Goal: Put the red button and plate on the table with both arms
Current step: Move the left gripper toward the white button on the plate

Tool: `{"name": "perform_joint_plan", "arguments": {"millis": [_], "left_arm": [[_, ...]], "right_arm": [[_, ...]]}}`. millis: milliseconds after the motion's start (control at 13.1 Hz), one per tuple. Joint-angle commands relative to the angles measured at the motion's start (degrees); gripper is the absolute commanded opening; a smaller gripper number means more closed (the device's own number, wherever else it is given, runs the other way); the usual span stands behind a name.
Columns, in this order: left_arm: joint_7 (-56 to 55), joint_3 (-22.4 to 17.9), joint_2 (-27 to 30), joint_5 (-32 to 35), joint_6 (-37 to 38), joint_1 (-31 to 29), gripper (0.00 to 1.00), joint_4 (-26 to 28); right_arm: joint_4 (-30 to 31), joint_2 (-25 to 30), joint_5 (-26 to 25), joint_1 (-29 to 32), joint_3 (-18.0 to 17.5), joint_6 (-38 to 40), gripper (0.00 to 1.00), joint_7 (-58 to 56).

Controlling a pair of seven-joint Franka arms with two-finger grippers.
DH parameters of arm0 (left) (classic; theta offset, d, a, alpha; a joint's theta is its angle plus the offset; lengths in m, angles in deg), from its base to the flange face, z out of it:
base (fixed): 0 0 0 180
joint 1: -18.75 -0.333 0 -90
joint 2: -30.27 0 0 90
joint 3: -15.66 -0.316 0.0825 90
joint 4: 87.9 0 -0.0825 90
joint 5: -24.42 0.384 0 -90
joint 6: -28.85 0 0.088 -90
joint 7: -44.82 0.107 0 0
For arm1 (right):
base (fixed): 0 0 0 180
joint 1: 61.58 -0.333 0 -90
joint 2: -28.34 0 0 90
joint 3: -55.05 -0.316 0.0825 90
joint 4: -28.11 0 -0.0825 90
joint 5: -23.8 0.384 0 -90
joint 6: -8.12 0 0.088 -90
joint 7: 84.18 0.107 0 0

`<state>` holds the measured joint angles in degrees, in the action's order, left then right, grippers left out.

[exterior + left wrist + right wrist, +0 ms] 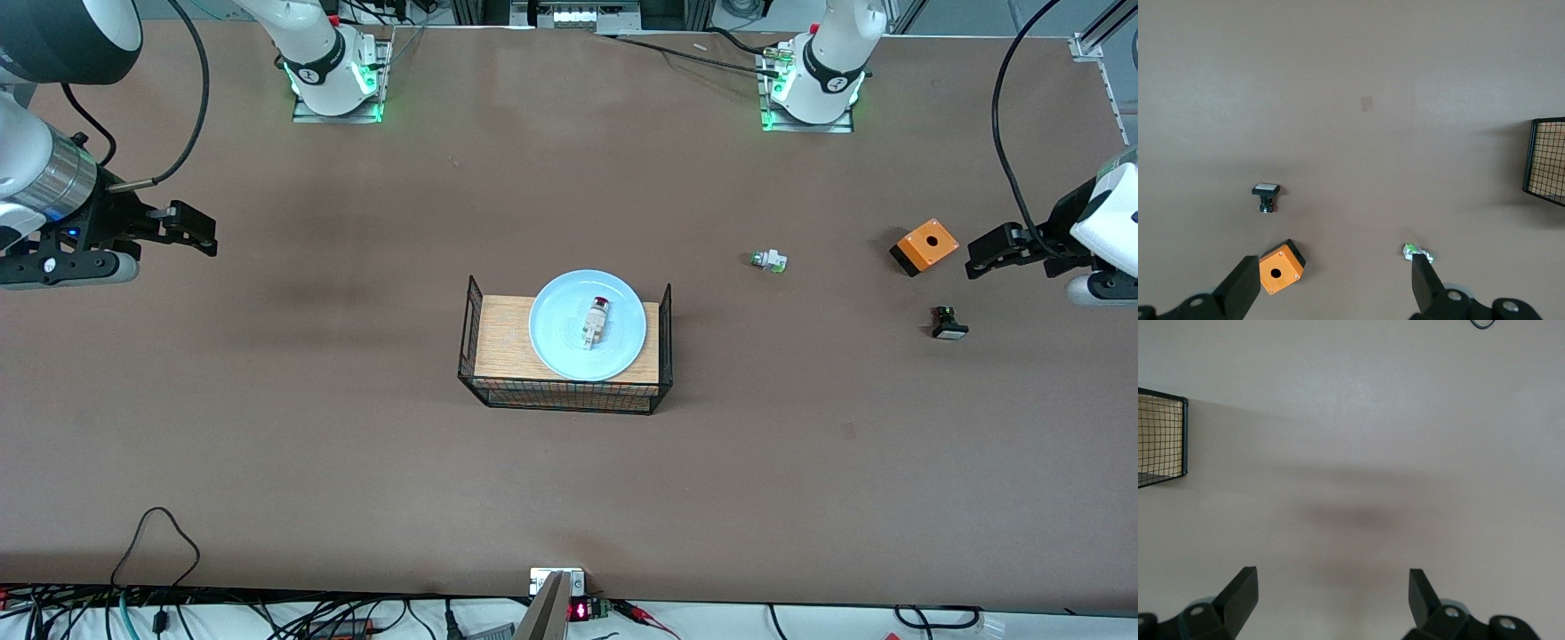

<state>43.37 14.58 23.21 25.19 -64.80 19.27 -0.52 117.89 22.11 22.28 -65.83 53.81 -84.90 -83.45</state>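
My left fingers [978, 253] hang spread wide with nothing between them, up over the left arm's end of the flat matte brown counter [311, 444], close by a small orange box with a round hole in its top [925, 246]. My right fingers [200, 229] are just as wide apart and just as bare, over the right arm's end of the counter (only plain brown surface shows under them).

The round light-blue shallow plate [556, 342] sits on the wooden top of the black wire rack [566, 396] in the middle of the counter, and the small whitish push-button with a red cap [597, 321] lies on its side in the plate, well apart from both of my hands.

A small white-and-green part [769, 260] lies on the counter between the rack and the orange box. A black part with a white square cap [949, 324] rests nearer the front camera than the box.
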Motion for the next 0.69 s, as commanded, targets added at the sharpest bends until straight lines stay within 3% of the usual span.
{"name": "perform_joint_plan", "arguments": {"millis": [0,305,610], "left_arm": [[-0.1,-0.1,-0.1,-1.0,0.8,0.0,1.0,-0.8],[-0.1,-0.1,-0.4,-1.3,0.9,0.0,1.0,-0.7],[0.0,2.0,-5.2,-2.2,3.3,2.5,1.0,-0.5]], "right_arm": [[-0.7,0.0,-0.4,0.1,0.0,0.1,1.0,-0.6],[-0.7,0.0,-0.4,0.3,0.1,0.1,1.0,-0.6],[-0.7,0.0,-0.4,0.3,0.1,0.1,1.0,-0.6]]}}
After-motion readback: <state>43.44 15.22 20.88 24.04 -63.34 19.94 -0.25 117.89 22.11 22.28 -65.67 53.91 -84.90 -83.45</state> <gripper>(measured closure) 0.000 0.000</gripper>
